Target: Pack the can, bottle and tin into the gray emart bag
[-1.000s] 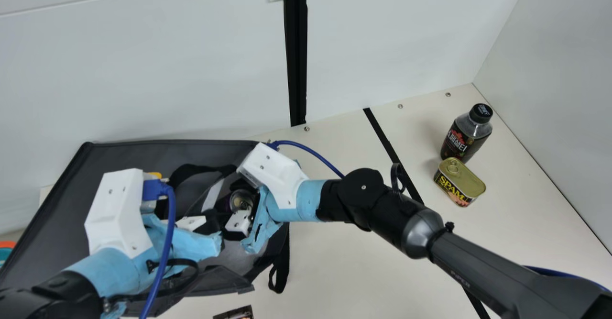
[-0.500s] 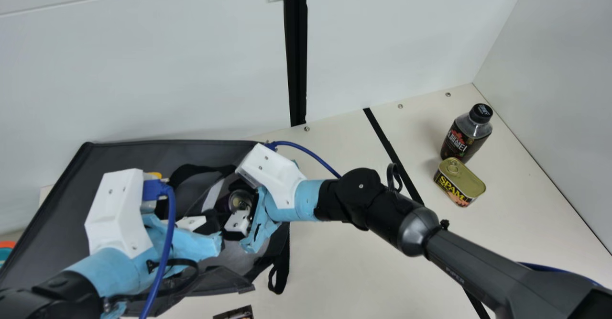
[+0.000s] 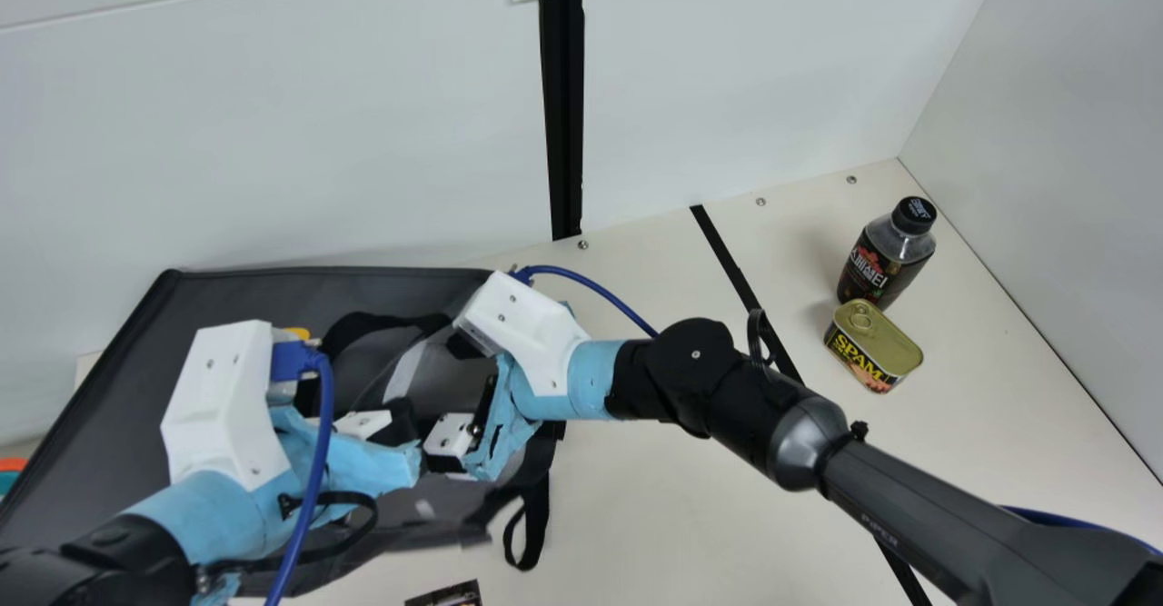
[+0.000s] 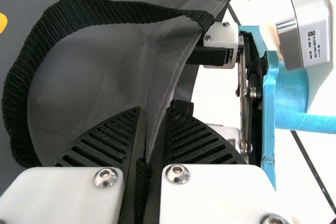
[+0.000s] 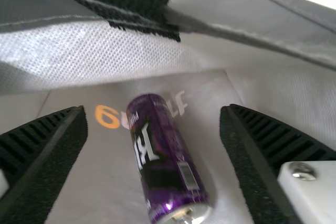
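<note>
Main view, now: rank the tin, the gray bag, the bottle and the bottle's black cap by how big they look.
1. Gray bag, by far the largest
2. Bottle and tin: too alike to rank surely
3. Black cap, smallest

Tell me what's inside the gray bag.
A purple can lies in the gray bag, seen past the open right gripper. The bag's folded edge and that gripper cover other parts, so anything there can't be seen.

can (image 5: 167,156) in bag (image 3: 100,397) | tin (image 3: 874,344) right of bag | bottle (image 3: 886,256) just behind tin
</note>
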